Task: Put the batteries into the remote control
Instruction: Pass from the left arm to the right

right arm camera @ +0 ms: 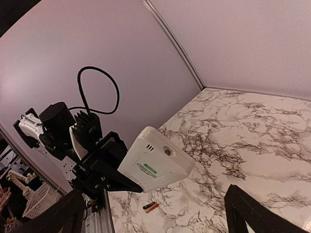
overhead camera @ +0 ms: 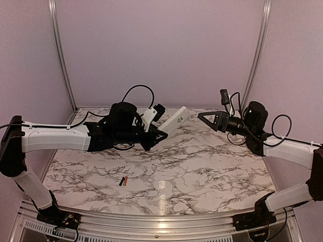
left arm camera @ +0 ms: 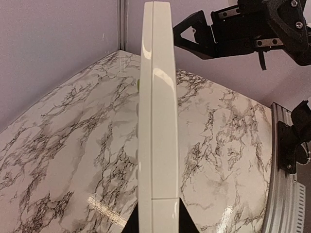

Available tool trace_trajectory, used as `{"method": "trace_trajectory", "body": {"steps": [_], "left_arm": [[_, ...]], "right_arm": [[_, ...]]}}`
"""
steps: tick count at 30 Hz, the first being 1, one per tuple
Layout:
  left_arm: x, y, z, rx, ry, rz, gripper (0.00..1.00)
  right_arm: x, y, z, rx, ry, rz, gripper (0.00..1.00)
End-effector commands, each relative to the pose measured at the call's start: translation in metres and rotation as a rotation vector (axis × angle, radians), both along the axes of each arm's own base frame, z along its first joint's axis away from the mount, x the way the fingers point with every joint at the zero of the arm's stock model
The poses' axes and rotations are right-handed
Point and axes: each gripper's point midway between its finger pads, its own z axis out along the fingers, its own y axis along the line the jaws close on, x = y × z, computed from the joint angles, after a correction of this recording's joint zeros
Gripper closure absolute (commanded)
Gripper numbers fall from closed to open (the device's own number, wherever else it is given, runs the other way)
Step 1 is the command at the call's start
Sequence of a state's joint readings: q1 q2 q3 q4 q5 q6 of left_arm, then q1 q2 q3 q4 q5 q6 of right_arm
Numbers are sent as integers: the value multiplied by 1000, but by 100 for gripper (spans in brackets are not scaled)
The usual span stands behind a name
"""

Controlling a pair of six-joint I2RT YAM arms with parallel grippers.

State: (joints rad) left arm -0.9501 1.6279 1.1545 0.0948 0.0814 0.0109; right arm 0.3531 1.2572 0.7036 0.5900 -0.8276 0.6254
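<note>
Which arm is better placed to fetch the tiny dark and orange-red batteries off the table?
Right, likely: the right end effector is open and empty; the left end effector is shut on the slim white plastic remote control.

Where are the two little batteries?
In the top view, the batteries lie side by side on the table, left of centre, nearer the front edge than the remote held by the left end effector.

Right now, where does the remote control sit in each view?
Top external: remote control held in the air, upper middle.
Left wrist: remote control edge-on, centre, running bottom to top.
Right wrist: remote control lower centre, labelled back showing.
Shared landmark: marble table.
</note>
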Motion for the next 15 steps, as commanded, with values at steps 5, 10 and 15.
{"method": "trace_trajectory", "body": {"steps": [5,10,15], "left_arm": [[-57,-18,46,-315,240,-370,100],[-67,-20,54,-372,282,-437,100],[-70,-22,58,-411,329,-480,100]], "right_arm": [[-42,22,21,52,-122,243,1],[-48,28,20,70,-131,266,1],[-55,44,23,75,-118,328,9]]}}
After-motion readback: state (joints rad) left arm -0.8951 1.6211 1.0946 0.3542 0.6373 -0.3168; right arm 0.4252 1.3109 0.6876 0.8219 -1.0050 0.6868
